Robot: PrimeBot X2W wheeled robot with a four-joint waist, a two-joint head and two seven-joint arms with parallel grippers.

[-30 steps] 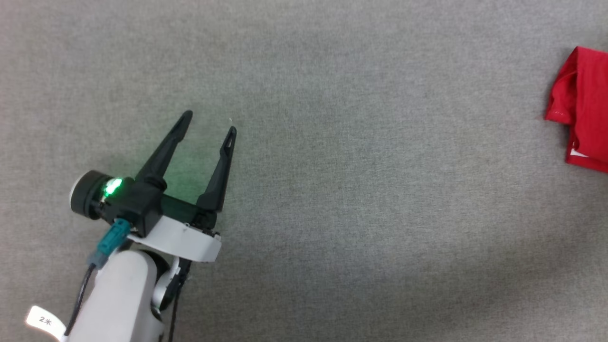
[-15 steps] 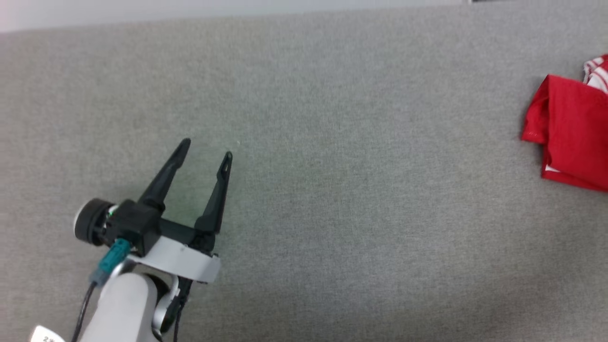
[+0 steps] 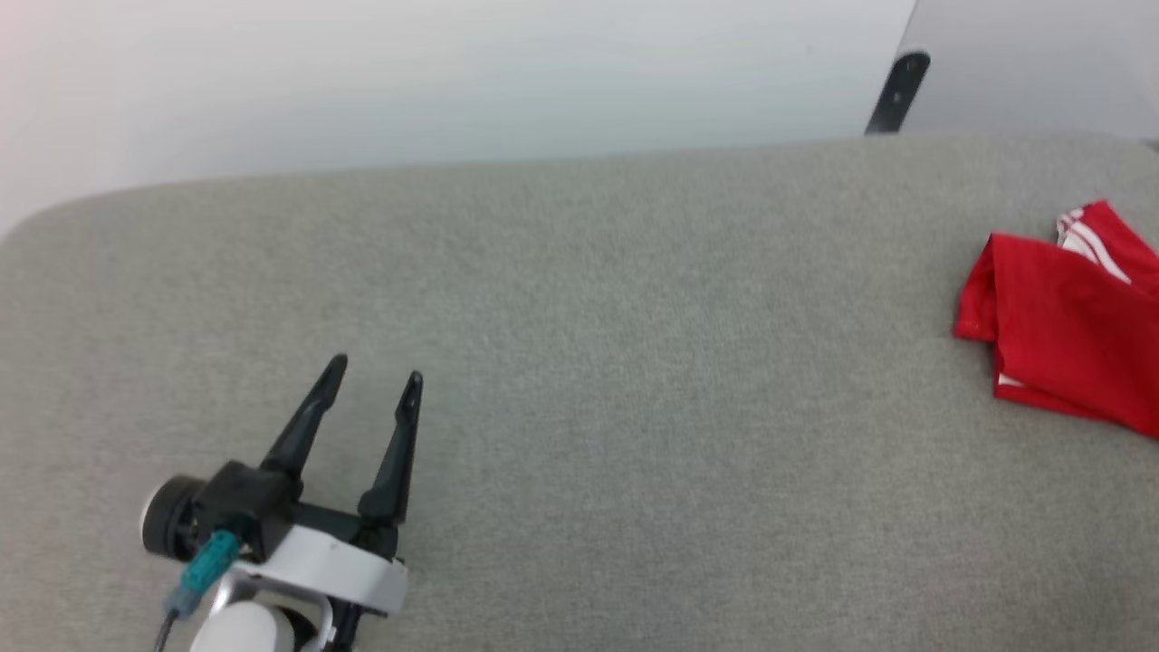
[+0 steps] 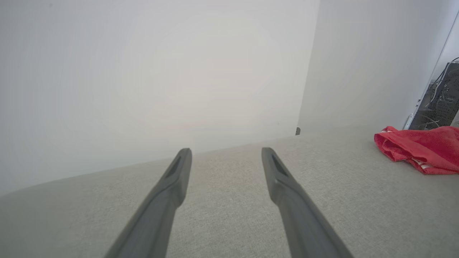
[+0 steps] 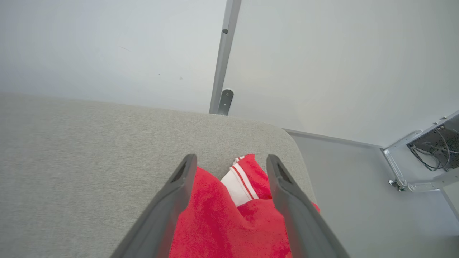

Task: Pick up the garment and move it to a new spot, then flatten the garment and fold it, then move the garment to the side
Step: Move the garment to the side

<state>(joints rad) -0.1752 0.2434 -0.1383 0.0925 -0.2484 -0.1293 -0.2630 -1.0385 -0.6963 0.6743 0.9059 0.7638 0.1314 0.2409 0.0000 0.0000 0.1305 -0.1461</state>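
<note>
Garment [image 3: 1059,353], red jersey w/ striped trim, on grey fabric tabletop [image 3: 634,362], left gripper [image 3: 376,369] spread, empty, right gripper [image 5: 231,159] spread above it.

SURFACE: worktop [image 3: 634,380] in grey woven fabric, rounded corners, soft even light | BEHIND: pale blank wall [image 3: 435,81] — two panels meeting at a slim grey post [image 5: 223,53], bracket [image 5: 226,100] at its foot | RIGHT END: smooth grey floor [image 5: 351,200], metal frame [image 5: 394,166] with dark cables [image 5: 430,150] — tucked against the wall

Bare grey fabric surface [image 3: 634,407] lies open between the left hand [image 3: 376,368] and the garment [image 3: 1059,353] near its right edge.
</note>
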